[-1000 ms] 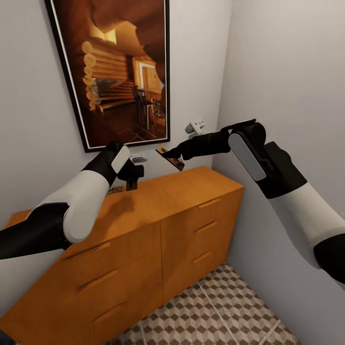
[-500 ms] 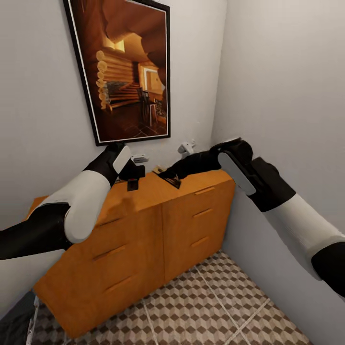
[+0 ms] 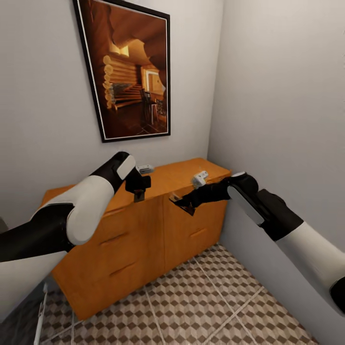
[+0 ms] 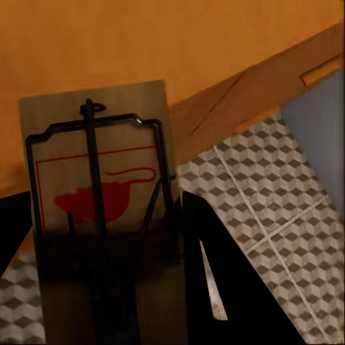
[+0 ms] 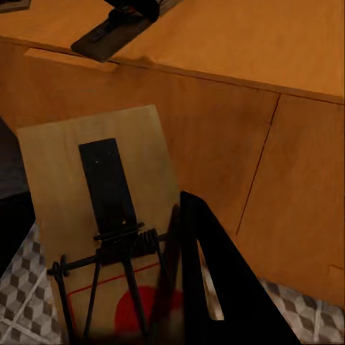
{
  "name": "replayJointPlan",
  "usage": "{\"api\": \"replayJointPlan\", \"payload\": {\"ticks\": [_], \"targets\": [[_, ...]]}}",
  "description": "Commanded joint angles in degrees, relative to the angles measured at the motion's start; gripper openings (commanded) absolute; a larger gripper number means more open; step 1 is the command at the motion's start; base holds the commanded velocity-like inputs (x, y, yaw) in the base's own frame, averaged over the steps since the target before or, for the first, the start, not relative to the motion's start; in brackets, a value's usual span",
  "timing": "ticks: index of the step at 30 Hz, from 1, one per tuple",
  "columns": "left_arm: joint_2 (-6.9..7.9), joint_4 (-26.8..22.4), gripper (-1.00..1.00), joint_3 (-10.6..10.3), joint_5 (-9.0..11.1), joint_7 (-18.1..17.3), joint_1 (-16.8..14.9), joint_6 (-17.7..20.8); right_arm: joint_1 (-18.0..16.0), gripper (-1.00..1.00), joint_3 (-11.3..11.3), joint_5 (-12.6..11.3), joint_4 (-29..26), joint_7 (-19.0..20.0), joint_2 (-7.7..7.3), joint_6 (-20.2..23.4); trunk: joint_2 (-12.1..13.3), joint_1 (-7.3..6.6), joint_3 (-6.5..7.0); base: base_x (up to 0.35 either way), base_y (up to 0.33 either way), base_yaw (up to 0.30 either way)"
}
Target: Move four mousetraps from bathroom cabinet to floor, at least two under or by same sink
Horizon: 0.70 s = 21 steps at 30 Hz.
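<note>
- left gripper (image 3: 139,190) was clamped on a small flat tan wooden mousetrap with black wire and a red mouse print (image 4: 97,187); in the left wrist view the board ran lengthwise straight out from between the fingers (image 4: 215,287), printed face toward the camera; it hung over the front edge of the low orange-brown wooden cabinet with bar handles (image 3: 143,239)
- two small white objects (image 3: 145,168) were parts of my own wrists, not things on the cabinet top
- right gripper (image 3: 184,203) was also closed on a trap, a second tan board with a dark spring bar and a red mark (image 5: 104,215); it was held in front of the cabinet's upper drawers, tilted, clear of the wood
- the relation that mattered imo: both traps were up at cabinet-top height and the brown, beige and white cube-pattern tiled floor (image 3: 191,306) lay well below both of them; so the drop-off was straight down, and the right arm looked the nearer one to open tile
- no sink in the frames, so I couldn't say which way that lay
</note>
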Motion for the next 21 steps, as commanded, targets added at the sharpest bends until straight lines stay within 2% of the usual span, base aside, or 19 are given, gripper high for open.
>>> {"api": "replayJointPlan", "payload": {"ticks": [1,7,12,21], "targets": [[-0.08,0.11,-1.00,0.42,0.39,0.48,-0.02,0.20,0.46,-1.00,0.06,0.06,0.00,0.20,-0.33,-0.23,-0.04,-0.03,-0.06,-0.240,0.000,0.000],[-0.13,0.48,-1.00,0.43,0.79,0.06,1.75,0.11,2.53,-1.00,0.12,0.05,1.92,0.13,-1.23,-0.82,-0.04,-0.03,-0.06,-0.150,0.000,0.000],[-0.13,0.43,-1.00,0.43,0.74,-3.22,6.22,-0.32,3.65,-1.00,0.15,0.16,6.40,0.34,-1.34,-2.75,-0.04,-0.03,-0.06,-0.007,0.000,0.000],[-0.13,0.37,-1.00,0.35,0.71,-7.73,11.02,-0.65,5.53,-1.00,0.15,0.32,7.24,0.36,-1.63,-4.06,-0.04,-0.03,-0.06,0.000,0.000,0.000]]}}
